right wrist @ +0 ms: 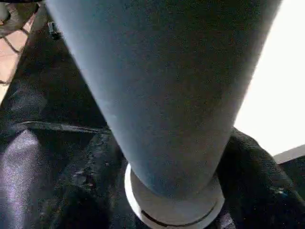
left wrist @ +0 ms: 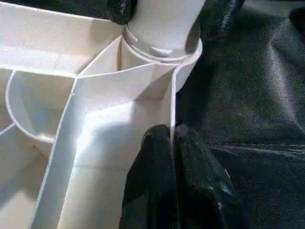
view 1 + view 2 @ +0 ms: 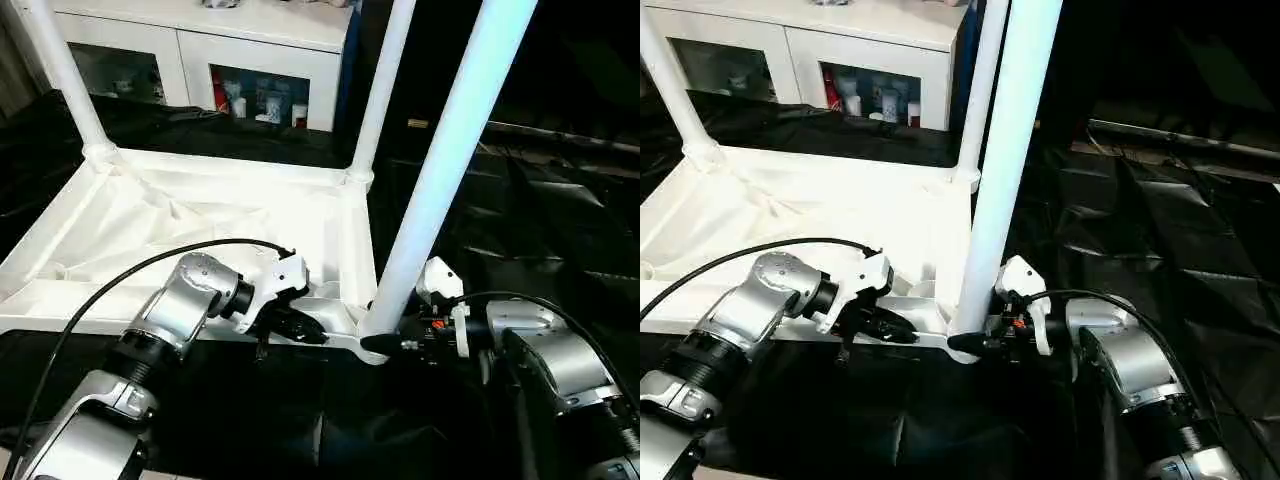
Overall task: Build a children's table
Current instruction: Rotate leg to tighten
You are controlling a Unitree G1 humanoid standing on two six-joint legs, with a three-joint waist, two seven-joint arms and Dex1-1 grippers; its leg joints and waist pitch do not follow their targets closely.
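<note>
I have the children's table [image 3: 150,230] lying upside down on the black-draped tabletop [image 3: 520,230], ribs facing up. The left gripper [image 3: 300,330] has its jaws pressed together on the table's thin near rim, just beside the corner socket [image 2: 162,50]. The right gripper [image 3: 385,343] sits at the foot of the near leg [image 3: 440,170], which stands in that socket between my two grippers. Whether the right jaws are actually squeezing the tube I cannot tell.

I count three legs standing: the one at the jaws, plus a far left leg [image 3: 65,70] and a far right leg [image 3: 385,80], both well beyond the jaws in their own corners. There is one white top and two grippers. I'd judge the build mostly done. Left to do: confirm this leg is fully seated, then deal with the fourth corner, which I can't make out.
</note>
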